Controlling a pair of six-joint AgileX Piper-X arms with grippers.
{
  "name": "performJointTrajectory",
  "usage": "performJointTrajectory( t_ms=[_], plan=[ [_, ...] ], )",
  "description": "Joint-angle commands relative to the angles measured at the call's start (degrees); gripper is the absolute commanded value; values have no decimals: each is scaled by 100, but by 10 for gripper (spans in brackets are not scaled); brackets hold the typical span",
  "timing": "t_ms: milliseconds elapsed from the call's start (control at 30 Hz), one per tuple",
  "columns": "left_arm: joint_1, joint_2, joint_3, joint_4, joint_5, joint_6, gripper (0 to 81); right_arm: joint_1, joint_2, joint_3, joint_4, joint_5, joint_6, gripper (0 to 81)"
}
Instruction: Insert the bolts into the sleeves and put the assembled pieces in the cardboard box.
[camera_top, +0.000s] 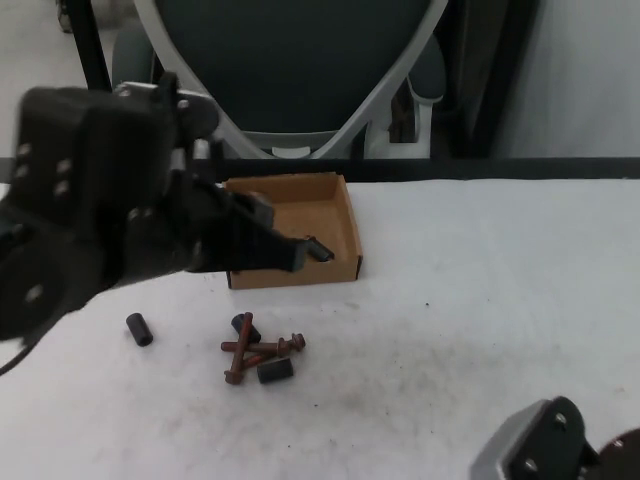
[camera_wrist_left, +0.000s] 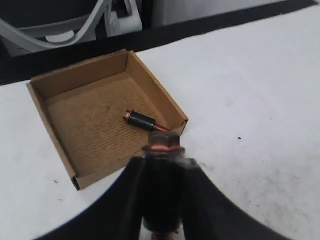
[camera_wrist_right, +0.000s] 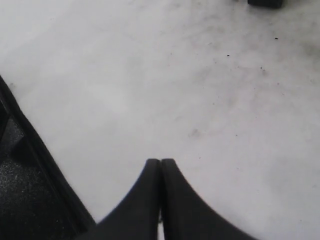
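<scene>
Delivery step: my left claw (camera_wrist_left: 164, 167) grips the assembled bolt-and-sleeve (camera_wrist_left: 162, 145) just beside the cardboard box (camera_wrist_left: 156, 95); next, carry it over the rim and release. Right claw (camera_wrist_right: 160, 172) clenched, empty.

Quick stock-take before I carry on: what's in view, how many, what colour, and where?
cardboard box: one, brown, bench's far side.
boxed piece: one, black sleeve on reddish bolt, lying inside the box.
held piece: one, same colours, gripped by the box's near wall.
sleeves: three loose, black, bench before the box.
bolts: about three loose, rusty, heaped there.
bench: one, white.
chair: one, dark, behind the bench.
left claw: one, black, shut on the held piece.
right claw: one, black, shut, above bare bench.
</scene>
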Motion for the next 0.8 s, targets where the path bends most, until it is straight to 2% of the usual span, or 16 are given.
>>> performJointTrajectory(
  t_ms=[0, 200, 533, 767],
  plan=[
    [40, 240, -402, 117, 46, 74, 8, -32, 205, -213, -59, 4, -100, 2],
    [240, 1176, -1174, 250, 128, 74, 8, -73, 488, -271, -59, -7, -130, 2],
    [478, 2192, -2305, 550, 372, 174, 8, -635, 852, -501, -19, -678, -274, 2],
    [619, 2806, -2950, 1006, 360, 250, 8, -696, 918, -688, -19, -686, -467, 2]
  ],
)
